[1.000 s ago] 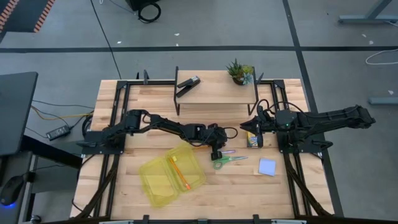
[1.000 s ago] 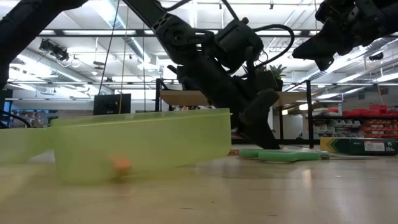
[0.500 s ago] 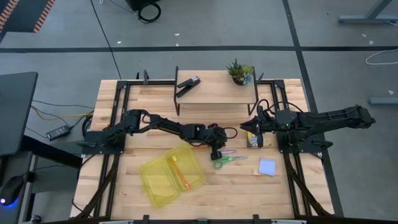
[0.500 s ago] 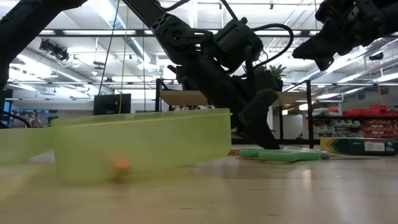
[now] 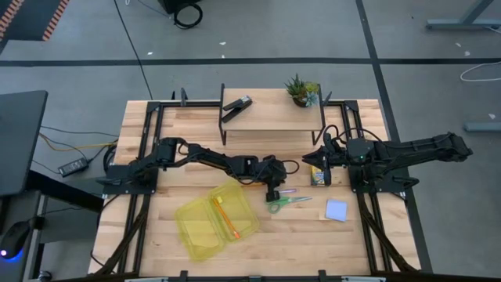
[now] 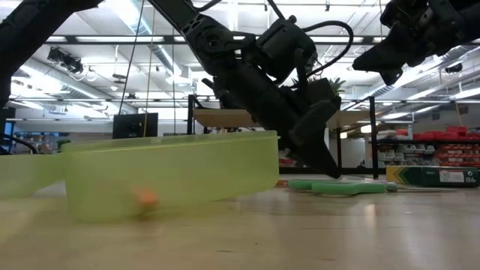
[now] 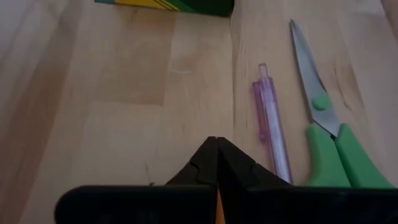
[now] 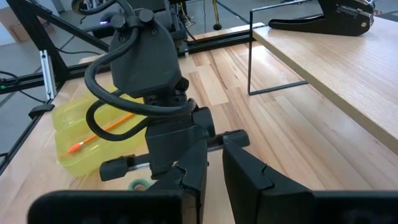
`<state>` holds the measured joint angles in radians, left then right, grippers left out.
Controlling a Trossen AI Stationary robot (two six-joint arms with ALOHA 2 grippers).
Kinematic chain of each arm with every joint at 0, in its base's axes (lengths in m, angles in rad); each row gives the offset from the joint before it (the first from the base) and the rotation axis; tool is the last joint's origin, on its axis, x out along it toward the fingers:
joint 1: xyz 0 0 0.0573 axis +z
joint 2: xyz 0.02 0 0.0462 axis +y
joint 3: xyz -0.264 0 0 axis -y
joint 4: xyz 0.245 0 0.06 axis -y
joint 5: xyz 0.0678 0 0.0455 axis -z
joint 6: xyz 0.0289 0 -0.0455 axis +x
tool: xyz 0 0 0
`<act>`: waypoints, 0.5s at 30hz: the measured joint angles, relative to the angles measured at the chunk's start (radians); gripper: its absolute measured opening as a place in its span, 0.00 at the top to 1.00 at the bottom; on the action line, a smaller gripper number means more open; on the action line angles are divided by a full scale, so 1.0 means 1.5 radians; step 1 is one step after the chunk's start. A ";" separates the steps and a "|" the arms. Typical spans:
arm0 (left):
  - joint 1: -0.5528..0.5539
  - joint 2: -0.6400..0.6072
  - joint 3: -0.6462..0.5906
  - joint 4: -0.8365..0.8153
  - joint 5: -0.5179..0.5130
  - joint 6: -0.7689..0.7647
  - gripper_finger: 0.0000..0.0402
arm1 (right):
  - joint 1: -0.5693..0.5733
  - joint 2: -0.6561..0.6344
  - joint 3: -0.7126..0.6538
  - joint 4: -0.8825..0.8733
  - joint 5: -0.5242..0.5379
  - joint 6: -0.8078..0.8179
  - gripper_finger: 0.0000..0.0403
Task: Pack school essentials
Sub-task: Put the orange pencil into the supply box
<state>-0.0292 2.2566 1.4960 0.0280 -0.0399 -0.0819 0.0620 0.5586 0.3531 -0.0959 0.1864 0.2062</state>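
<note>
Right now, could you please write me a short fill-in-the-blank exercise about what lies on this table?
1. The orange pencil lies inside the open yellow ____.
2. The green-handled scissors lie on the table beside the purple ____.
3. The black stapler rests on the raised shelf with the potted ____.
4. The left pincer hangs just above the ____.

Missing words: case; pen; plant; table
</note>
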 joint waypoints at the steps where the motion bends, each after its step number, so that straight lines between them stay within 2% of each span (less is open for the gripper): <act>1: 0.000 0.000 0.000 0.003 0.001 0.001 0.99 | 0.000 0.000 0.000 0.000 0.000 0.000 0.85; 10: 0.008 -0.003 0.001 0.008 0.008 -0.010 0.94 | 0.000 0.000 0.000 0.000 0.000 0.000 0.85; 15: 0.009 -0.032 0.001 -0.070 0.008 0.003 0.85 | 0.000 0.000 0.000 -0.005 0.000 0.003 0.85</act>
<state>-0.0158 2.2088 1.4979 -0.0768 -0.0277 -0.0779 0.0620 0.5583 0.3531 -0.1038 0.1864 0.2104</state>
